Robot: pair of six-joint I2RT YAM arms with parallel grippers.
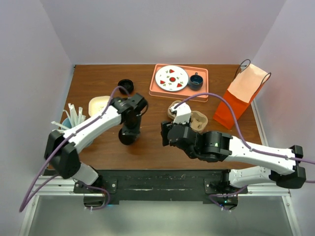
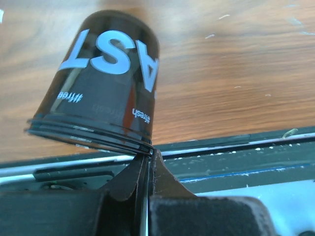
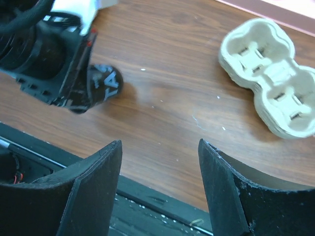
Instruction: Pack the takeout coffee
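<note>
**Takeout coffee at the grasp stage.** The takeout coffee (image 2: pixel 106 83), a dark cup with white lettering, sits on the near-left part of the worktop (image 1: pixel 152 110), directly beneath the left tool (image 2: pixel 147 160). That tool points down at it. Its jaws are pressed together, the tips meet at the edge of the black lid (image 2: pixel 83 135), and they appear to pinch the lid's thin lip rather than span the body.

In the left wrist view the cup leans, base toward the wood and lid toward the camera. A one-sided rim pinch would let it swing in this way. Whether the base is clear of the wood cannot be told.

The right tool (image 3: pixel 160 162) hangs high over bare wood to the right of the cup, jaws wide and empty, apart from the cup. It sits between the cup and the pulp cup carrier (image 3: pixel 268 81), which fits an arm placed to receive or steady the cup.

The carrier lies right of centre with its wells up and vacant, so it is the likely seat for the cup. The orange paper bag (image 1: pixel 240 96) stands at the far right and is the probable final container.

Not part of the task:
- a pink tray (image 1: pixel 204 71) on the far side, carrying a plate (image 1: pixel 171 78) and a blue mug (image 1: pixel 195 81)
- a flat black disc (image 1: pixel 125 86) at the far left

Risk: a grip on the lid alone may pull the lid off.
</note>
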